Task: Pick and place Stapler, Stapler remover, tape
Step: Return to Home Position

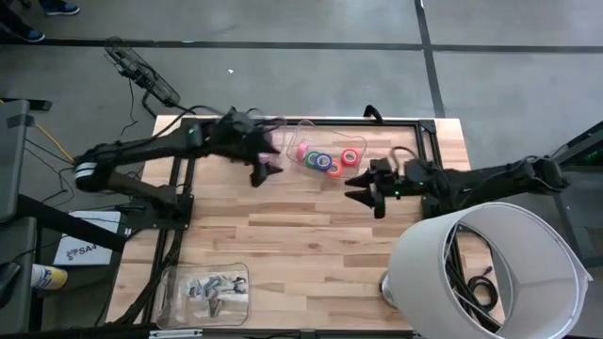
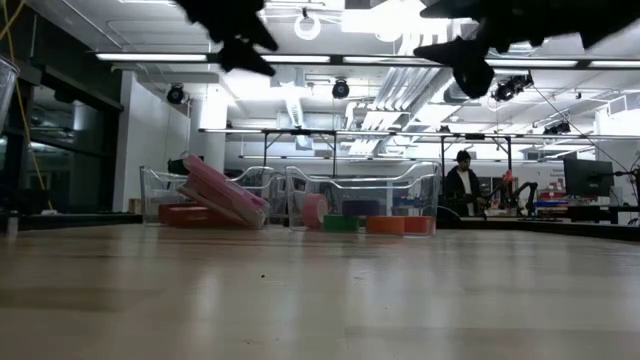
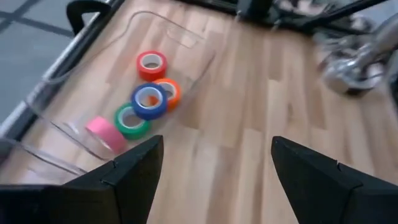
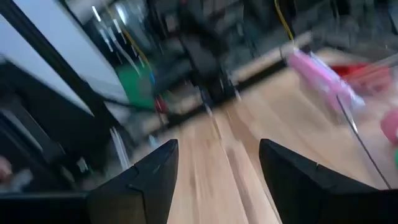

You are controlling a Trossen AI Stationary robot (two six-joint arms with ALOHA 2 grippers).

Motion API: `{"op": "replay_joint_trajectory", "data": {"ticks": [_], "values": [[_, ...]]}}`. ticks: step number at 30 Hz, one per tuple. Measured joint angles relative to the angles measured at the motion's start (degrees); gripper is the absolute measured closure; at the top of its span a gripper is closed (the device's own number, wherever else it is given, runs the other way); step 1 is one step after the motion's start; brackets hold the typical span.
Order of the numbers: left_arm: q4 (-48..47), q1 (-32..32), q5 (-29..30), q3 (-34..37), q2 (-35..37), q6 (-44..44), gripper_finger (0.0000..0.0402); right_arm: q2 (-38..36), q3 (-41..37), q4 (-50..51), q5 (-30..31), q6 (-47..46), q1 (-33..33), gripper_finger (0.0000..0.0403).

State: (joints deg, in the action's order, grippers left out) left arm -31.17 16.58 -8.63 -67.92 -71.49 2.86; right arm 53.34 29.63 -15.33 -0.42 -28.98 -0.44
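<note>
Several small tape rolls lie in a clear tray [image 1: 353, 141] at the table's far middle: red [image 3: 151, 64], orange [image 3: 171, 93], blue-purple [image 3: 148, 101], green [image 3: 130, 119] and pink [image 3: 104, 134]. A pink stapler [image 2: 225, 195] leans tilted in a second clear tray to the left of it, beside a flat red stapler [image 2: 180, 215]. My left gripper [image 1: 264, 171] is open and empty. It hovers above the table just left of the tape tray, and its fingers [image 3: 134, 165] point at the rolls. My right gripper [image 1: 358, 188] is open and empty too, and hovers on the near right of that tray.
A clear container [image 1: 207, 287] of small grey and dark pieces sits at the near left corner. A large white cylinder [image 1: 490, 273] with cables inside stands at the near right. Bare wood [image 1: 301, 245] lies between them. A person [image 2: 463, 185] stands far behind the table.
</note>
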Motion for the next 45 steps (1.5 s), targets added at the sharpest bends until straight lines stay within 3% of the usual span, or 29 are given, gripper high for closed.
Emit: {"op": "replay_joint_trajectory", "data": {"ticks": [7,11,15,29,35,45], "values": [[18.7,0.3,-4.6,23.3,17.4,8.2,0.0110,-3.8,-17.4,-29.3,4.9,-1.7,0.0,0.0187],[25.6,0.3,-4.3,32.8,28.1,12.5,0.0110,-4.5,-22.2,-38.0,5.6,-1.7,0.0,0.0187],[25.5,0.3,-1.7,38.6,37.7,14.9,0.0110,-4.4,-24.6,-43.2,7.2,-0.7,-0.5,0.0187],[24.9,0.3,2.6,56.7,62.3,20.5,0.0110,-4.4,-26.9,-45.2,-2.6,-4.1,-14.5,0.0187],[22.9,0.3,1.9,60.5,70.4,22.1,0.0110,-4.4,-26.9,-45.4,-3.8,-5.1,-16.6,0.0187],[22.4,0.3,2.4,62.9,71.1,20.5,0.0110,-4.2,-26.9,-45.1,0.5,-5.1,-13.8,0.0187]]}}
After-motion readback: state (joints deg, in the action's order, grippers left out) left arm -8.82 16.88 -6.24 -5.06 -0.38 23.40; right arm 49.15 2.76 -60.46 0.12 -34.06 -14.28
